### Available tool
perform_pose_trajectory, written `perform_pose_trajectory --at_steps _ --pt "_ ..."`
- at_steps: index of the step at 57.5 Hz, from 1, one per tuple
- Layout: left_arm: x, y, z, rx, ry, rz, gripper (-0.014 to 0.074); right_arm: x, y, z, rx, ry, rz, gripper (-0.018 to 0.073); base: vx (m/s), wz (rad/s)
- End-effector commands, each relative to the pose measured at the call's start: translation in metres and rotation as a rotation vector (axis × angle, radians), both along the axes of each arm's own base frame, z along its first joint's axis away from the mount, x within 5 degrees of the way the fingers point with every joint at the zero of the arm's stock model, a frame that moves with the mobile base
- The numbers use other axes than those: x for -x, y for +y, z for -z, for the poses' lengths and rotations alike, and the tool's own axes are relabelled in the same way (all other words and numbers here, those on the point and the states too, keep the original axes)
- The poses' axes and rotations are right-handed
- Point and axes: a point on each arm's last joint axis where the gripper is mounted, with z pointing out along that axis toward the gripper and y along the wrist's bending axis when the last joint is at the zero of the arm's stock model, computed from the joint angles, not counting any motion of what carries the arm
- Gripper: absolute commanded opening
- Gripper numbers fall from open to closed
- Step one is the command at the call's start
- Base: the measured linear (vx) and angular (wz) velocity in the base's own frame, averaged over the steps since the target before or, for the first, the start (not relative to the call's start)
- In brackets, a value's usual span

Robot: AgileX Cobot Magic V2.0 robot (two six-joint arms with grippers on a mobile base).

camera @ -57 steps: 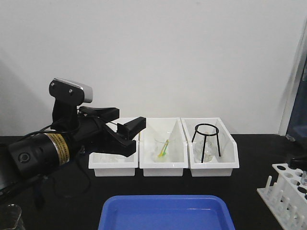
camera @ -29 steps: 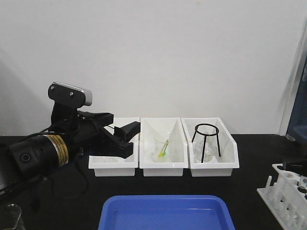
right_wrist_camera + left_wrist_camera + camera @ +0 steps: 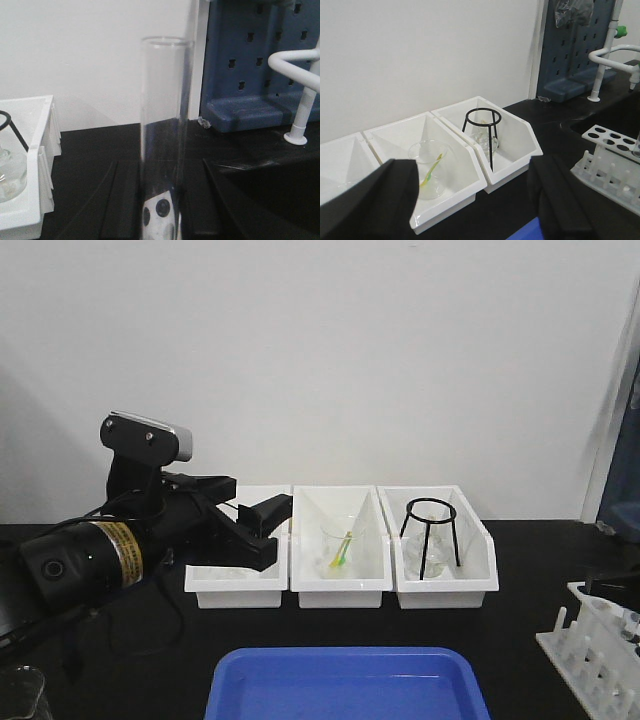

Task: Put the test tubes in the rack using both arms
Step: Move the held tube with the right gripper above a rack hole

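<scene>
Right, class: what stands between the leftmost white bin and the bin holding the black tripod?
A third white bin, holding a clear beaker with a yellow-green stick in it; the front-facing view shows this.

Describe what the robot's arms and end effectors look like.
The left arm is black, with a yellow label band, a silver-grey boxy camera module on top and loose black cables. Its end effector is a black two-finger pincer. Of the right end effector, only two dark fingers show.
</scene>
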Motion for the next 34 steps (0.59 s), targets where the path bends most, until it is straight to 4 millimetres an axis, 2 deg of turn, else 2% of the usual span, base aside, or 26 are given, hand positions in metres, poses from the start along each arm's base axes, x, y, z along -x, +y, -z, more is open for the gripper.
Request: perform_pose_trajectory --at_steps 1,17,34 --pt "0.009 0.001 -0.029 0.079 -0.085 0.032 0.0551 -0.001 -0.003 -0.028 0.048 -0.139 0.01 -0.0006 0.0 0.0" --pt "0.008 0.002 -0.027 0.068 -0.072 0.018 0.0551 -0.001 -0.004 -0.026 0.083 -0.115 0.015 -0.0006 0.0 0.0" --pt "0.008 0.002 -0.027 0.07 -0.074 0.02 0.0551 -0.007 -0.009 -0.002 0.009 -0.056 0.062 -0.0006 0.0 0.0"
